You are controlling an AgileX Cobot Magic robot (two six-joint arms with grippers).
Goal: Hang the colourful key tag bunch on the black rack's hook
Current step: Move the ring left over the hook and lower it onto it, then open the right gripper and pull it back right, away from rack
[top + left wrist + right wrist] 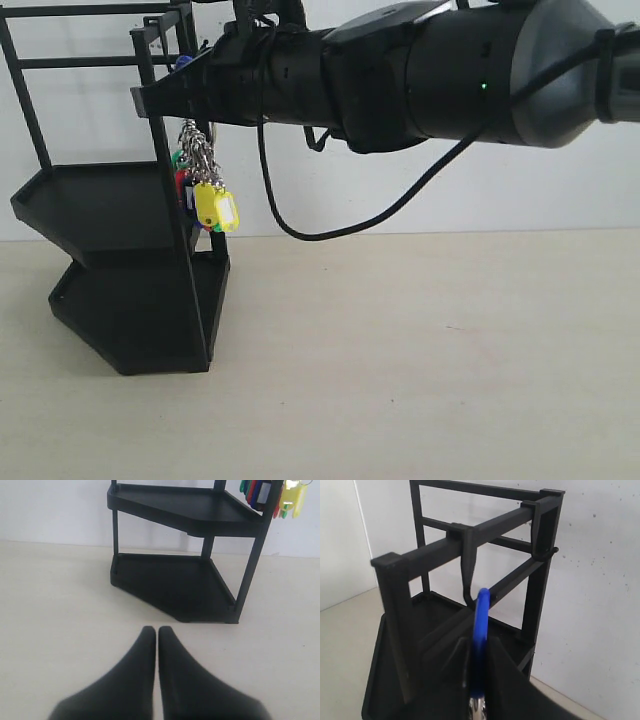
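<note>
Beige tabletop (430,360), black rack (140,320), right gripper (476,662) clamping tag bunch (212,200)

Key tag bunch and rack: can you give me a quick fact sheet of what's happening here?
Key tag bunch: dangling, blue ring section pinched in right gripper
Hook: ring's top right beside it; hooked or not, cannot tell
Black rack: upright on table
Left gripper: shut, empty, facing the rack
</note>
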